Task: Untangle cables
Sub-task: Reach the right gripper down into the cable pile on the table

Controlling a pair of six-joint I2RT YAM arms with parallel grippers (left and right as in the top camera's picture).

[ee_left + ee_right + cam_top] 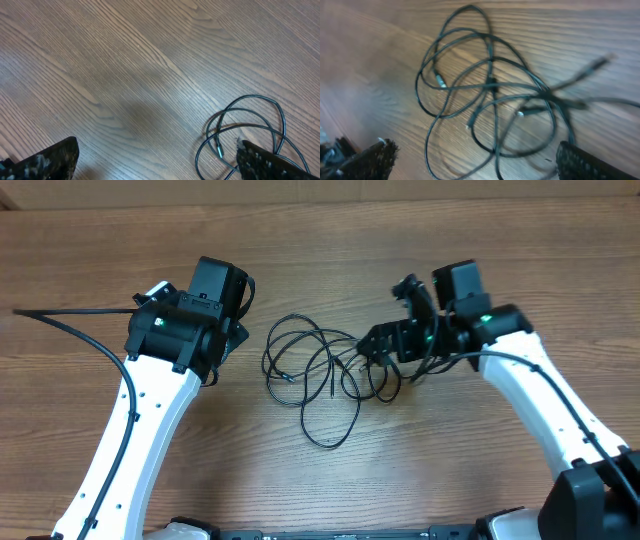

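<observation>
The cables lie as thin black cords in loose overlapping loops on the wooden table, between the two arms. In the right wrist view the tangle fills the middle, with small plugs at several ends. My right gripper is open and hovers over the right part of the tangle; loops lie between its fingers, and it holds nothing. My left gripper is open and empty, just left of the tangle. Loops and one plug show by its right finger.
The wooden table stretches around the tangle. The left arm stands left of the cables and the right arm right of them. A thick black arm cable trails off to the left.
</observation>
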